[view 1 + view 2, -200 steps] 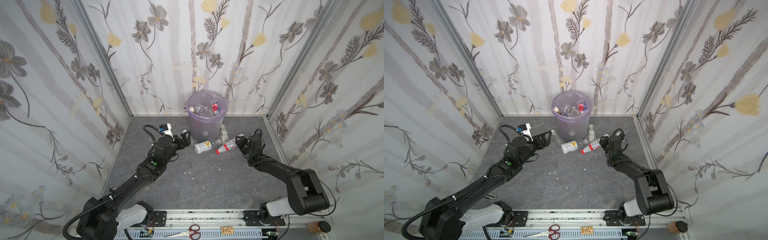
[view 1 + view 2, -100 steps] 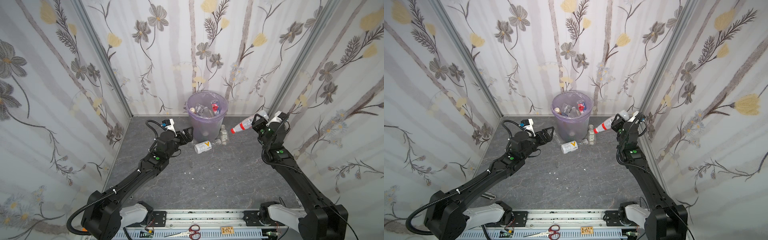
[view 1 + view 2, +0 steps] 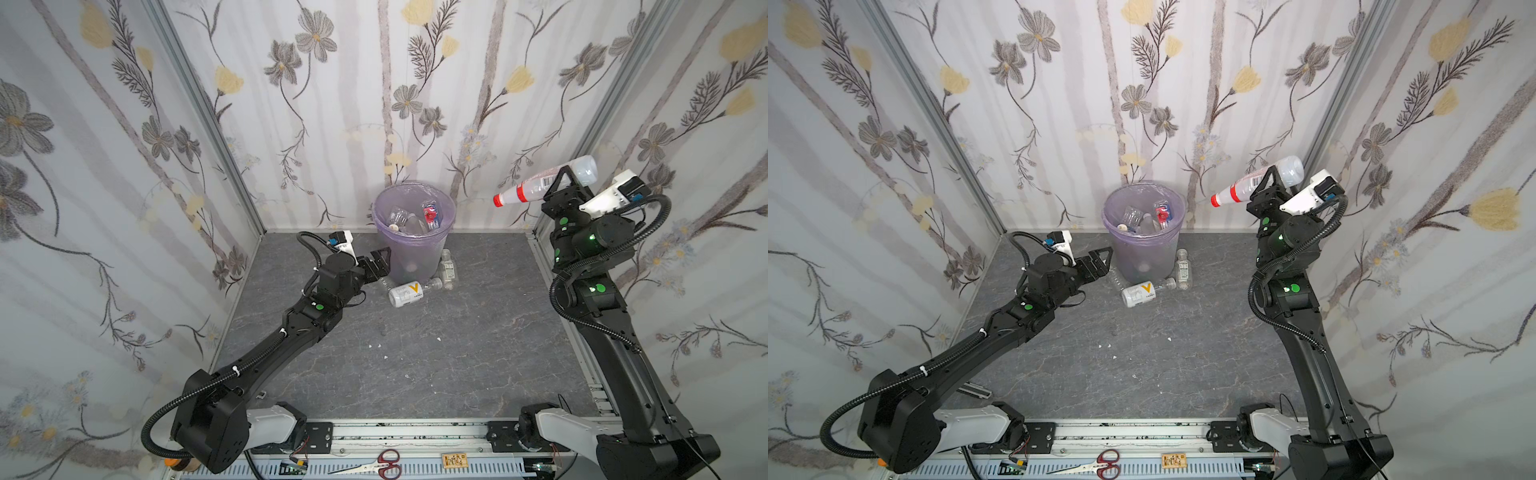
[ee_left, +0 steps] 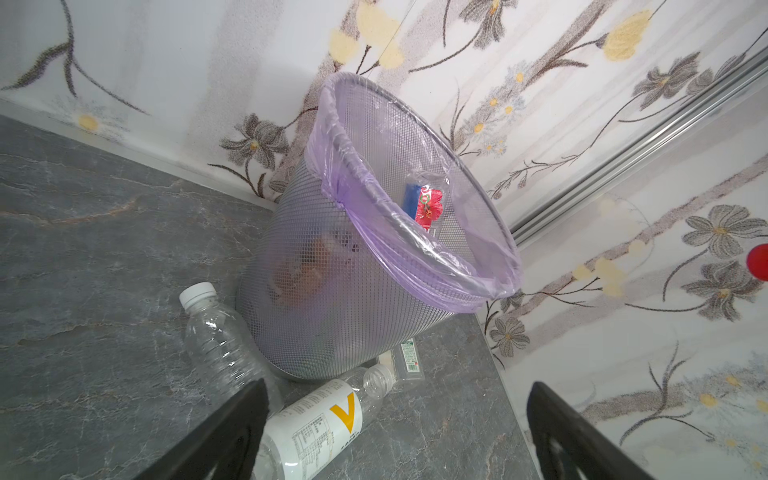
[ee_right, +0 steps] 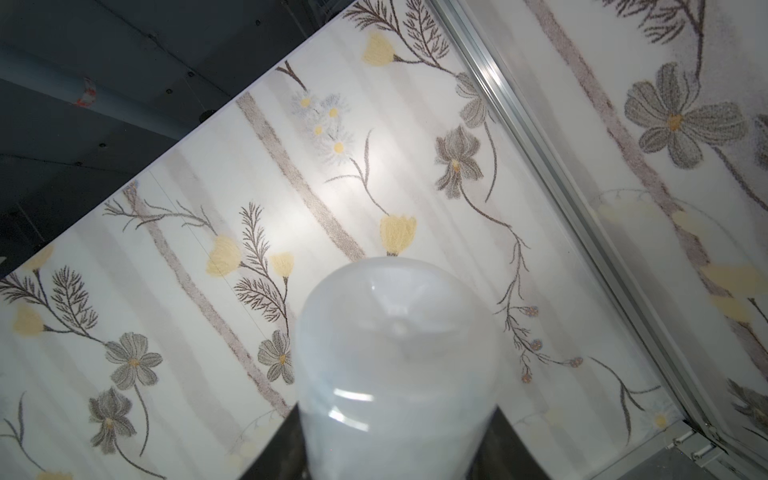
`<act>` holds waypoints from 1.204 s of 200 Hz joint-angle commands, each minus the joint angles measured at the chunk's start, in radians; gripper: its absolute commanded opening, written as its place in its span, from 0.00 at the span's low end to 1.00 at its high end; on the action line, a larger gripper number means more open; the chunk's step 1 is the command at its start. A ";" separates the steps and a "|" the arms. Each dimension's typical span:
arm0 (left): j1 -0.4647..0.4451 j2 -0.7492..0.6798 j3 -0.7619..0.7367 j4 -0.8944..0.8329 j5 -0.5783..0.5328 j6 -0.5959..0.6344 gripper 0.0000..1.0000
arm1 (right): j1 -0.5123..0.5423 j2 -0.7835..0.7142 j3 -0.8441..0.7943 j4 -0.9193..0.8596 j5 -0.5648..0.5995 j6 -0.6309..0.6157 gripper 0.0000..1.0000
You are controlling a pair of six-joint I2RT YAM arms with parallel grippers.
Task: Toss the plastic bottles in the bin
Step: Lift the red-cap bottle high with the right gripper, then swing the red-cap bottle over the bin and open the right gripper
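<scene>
While the right end effector (image 3: 564,179) pinches a clear, red-capped plastic bottle (image 3: 535,188) aloft, the left end effector (image 3: 380,260) stands spread wide beside the lilac-lined mesh bin (image 3: 415,254).

The bin (image 4: 332,324) is of fine silvery metal mesh, lined with a thin, glossy lilac plastic bag (image 4: 436,249). The clear bottle (image 4: 216,336) is of smooth, shiny plastic, and the red-capped bottle (image 3: 533,189) is of cloudy, smooth plastic. The bench (image 3: 415,365) looks like matt grey stone with pale veins.
</scene>
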 commanded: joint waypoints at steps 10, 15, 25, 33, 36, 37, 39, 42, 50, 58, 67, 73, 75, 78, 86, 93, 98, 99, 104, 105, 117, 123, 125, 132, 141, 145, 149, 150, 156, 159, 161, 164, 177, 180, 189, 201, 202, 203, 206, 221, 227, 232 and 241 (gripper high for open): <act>0.001 -0.012 0.015 -0.020 -0.030 0.007 1.00 | 0.002 -0.003 0.049 0.127 0.015 -0.081 0.47; 0.001 -0.012 0.017 -0.021 -0.031 0.010 1.00 | 0.001 -0.011 0.049 0.150 0.019 -0.087 0.46; 0.001 -0.015 0.019 -0.025 -0.037 0.016 1.00 | 0.002 -0.023 0.051 0.193 0.026 -0.098 0.47; 0.001 -0.015 0.020 -0.025 -0.039 0.019 1.00 | 0.002 -0.030 0.055 0.221 0.029 -0.105 0.47; 0.001 -0.015 0.020 -0.025 -0.040 0.020 1.00 | 0.002 -0.032 0.056 0.230 0.030 -0.105 0.47; 0.001 -0.015 0.020 -0.025 -0.040 0.020 1.00 | 0.002 -0.033 0.056 0.233 0.031 -0.105 0.47; 0.001 -0.015 0.020 -0.025 -0.040 0.021 1.00 | 0.001 -0.034 0.058 0.239 0.032 -0.105 0.47; 0.002 -0.015 0.021 -0.025 -0.039 0.022 1.00 | 0.001 -0.035 0.059 0.249 0.032 -0.105 0.47; 0.002 -0.015 0.023 -0.027 -0.039 0.024 1.00 | 0.003 -0.034 0.063 0.271 0.033 -0.103 0.47; 0.002 -0.013 0.024 -0.028 -0.040 0.027 1.00 | 0.005 -0.028 0.068 0.289 0.033 -0.100 0.47; 0.004 -0.014 0.024 -0.029 -0.039 0.031 1.00 | 0.009 -0.012 0.081 0.300 0.027 -0.096 0.47; 0.005 -0.015 0.022 -0.030 -0.040 0.033 1.00 | 0.013 0.002 0.094 0.302 0.023 -0.093 0.48; 0.004 -0.015 0.022 -0.030 -0.040 0.033 1.00 | 0.016 0.008 0.099 0.302 0.021 -0.093 0.48; 0.005 -0.015 0.021 -0.031 -0.041 0.034 1.00 | 0.019 0.018 0.107 0.302 0.019 -0.091 0.48; 0.006 -0.015 0.018 -0.032 -0.042 0.036 1.00 | 0.028 0.049 0.128 0.299 0.011 -0.086 0.48; 0.008 -0.015 0.014 -0.034 -0.044 0.037 1.00 | 0.038 0.080 0.152 0.295 0.002 -0.085 0.48; 0.008 -0.015 0.011 -0.034 -0.045 0.038 1.00 | 0.049 0.110 0.171 0.288 -0.003 -0.086 0.48; 0.009 -0.015 0.009 -0.035 -0.045 0.038 1.00 | 0.050 0.116 0.174 0.287 -0.004 -0.086 0.48; 0.011 -0.040 0.006 -0.035 -0.045 0.038 1.00 | 0.063 0.148 0.199 0.275 -0.011 -0.090 0.48; 0.011 -0.041 0.005 -0.035 -0.045 0.038 1.00 | 0.066 0.157 0.204 0.271 -0.014 -0.091 0.47; 0.016 -0.051 -0.005 -0.037 -0.045 0.037 1.00 | 0.102 0.249 0.264 0.232 -0.020 -0.097 0.47; 0.019 -0.056 -0.009 -0.038 -0.045 0.036 1.00 | 0.123 0.308 0.294 0.217 -0.026 -0.104 0.47; 0.020 -0.057 -0.011 -0.038 -0.045 0.036 1.00 | 0.127 0.316 0.298 0.215 -0.027 -0.104 0.48; 0.022 -0.062 -0.016 -0.040 -0.044 0.035 1.00 | 0.150 0.379 0.329 0.193 -0.029 -0.108 0.48; 0.026 -0.068 -0.021 -0.041 -0.042 0.032 1.00 | 0.173 0.461 0.379 0.144 -0.043 -0.105 0.50; 0.028 -0.071 -0.022 -0.042 -0.041 0.032 1.00 | 0.180 0.499 0.409 0.109 -0.055 -0.098 0.52; 0.029 -0.074 -0.024 -0.042 -0.038 0.032 1.00 | 0.188 0.537 0.442 0.066 -0.067 -0.090 0.53; 0.030 -0.075 -0.024 -0.042 -0.038 0.032 1.00 | 0.190 0.548 0.450 0.052 -0.069 -0.089 0.53; 0.030 -0.080 -0.024 -0.045 -0.038 0.031 1.00 | 0.198 0.599 0.504 -0.014 -0.086 -0.076 0.57; 0.032 -0.083 -0.027 -0.045 -0.037 0.030 1.00 | 0.201 0.621 0.525 -0.042 -0.094 -0.071 0.59; 0.032 -0.086 -0.028 -0.045 -0.038 0.030 1.00 | 0.203 0.633 0.538 -0.054 -0.099 -0.068 0.62; 0.031 -0.089 -0.029 -0.046 -0.039 0.031 1.00 | 0.207 0.650 0.551 -0.072 -0.107 -0.066 0.65; 0.035 -0.102 -0.036 -0.049 -0.044 0.032 1.00 | 0.217 0.667 0.548 -0.071 -0.125 -0.065 0.75; 0.034 -0.104 -0.036 -0.050 -0.045 0.031 1.00 | 0.219 0.662 0.542 -0.064 -0.122 -0.067 0.76; 0.037 -0.108 -0.042 -0.050 -0.046 0.033 1.00 | 0.225 0.645 0.527 -0.045 -0.108 -0.080 0.78; 0.039 -0.108 -0.043 -0.052 -0.045 0.032 1.00 | 0.226 0.623 0.525 -0.038 -0.095 -0.099 0.80; 0.039 -0.107 -0.043 -0.053 -0.044 0.032 1.00 | 0.227 0.620 0.525 -0.039 -0.093 -0.101 0.80; 0.039 -0.107 -0.043 -0.052 -0.044 0.032 1.00 | 0.226 0.619 0.525 -0.038 -0.092 -0.102 0.80; 0.039 -0.106 -0.043 -0.053 -0.043 0.032 1.00 | 0.226 0.615 0.525 -0.037 -0.091 -0.107 0.80; 0.039 -0.095 -0.038 -0.050 -0.036 0.026 1.00 | 0.226 0.595 0.526 -0.046 -0.084 -0.126 0.81; 0.039 -0.089 -0.036 -0.050 -0.032 0.022 1.00 | 0.226 0.589 0.526 -0.052 -0.084 -0.130 0.82; 0.039 -0.085 -0.032 -0.049 -0.029 0.019 1.00 | 0.226 0.584 0.523 -0.058 -0.083 -0.133 0.82; 0.039 -0.078 -0.029 -0.048 -0.021 0.013 1.00 | 0.226 0.576 0.518 -0.062 -0.083 -0.134 0.82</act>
